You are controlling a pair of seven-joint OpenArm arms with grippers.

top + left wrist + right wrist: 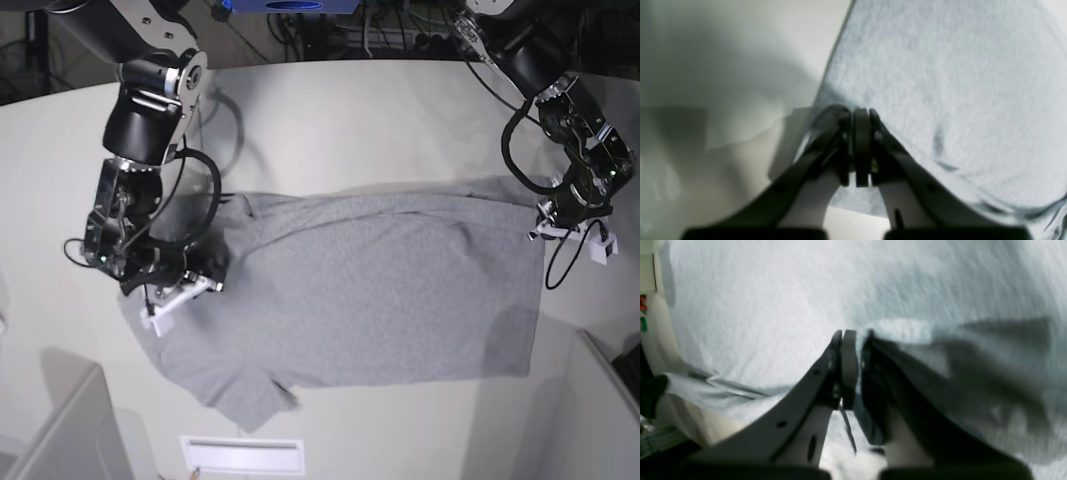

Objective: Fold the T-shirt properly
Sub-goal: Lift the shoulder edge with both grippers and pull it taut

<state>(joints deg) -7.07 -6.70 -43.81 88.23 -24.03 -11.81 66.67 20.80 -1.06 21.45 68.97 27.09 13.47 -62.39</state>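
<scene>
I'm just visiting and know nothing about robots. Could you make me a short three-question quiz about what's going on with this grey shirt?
1. True or false: the T-shirt is partly lifted off the table, plain side up.
2. What are the left gripper and the right gripper doing?
A. both hang open above the cloth
B. both are pinched on the shirt's edge
C. one holds a hanger
3. Fill in: seen from the base camera, the sleeve at the near edge lies toward the picture's ____ side.

Key: 1 true; 2 B; 3 left.
</scene>
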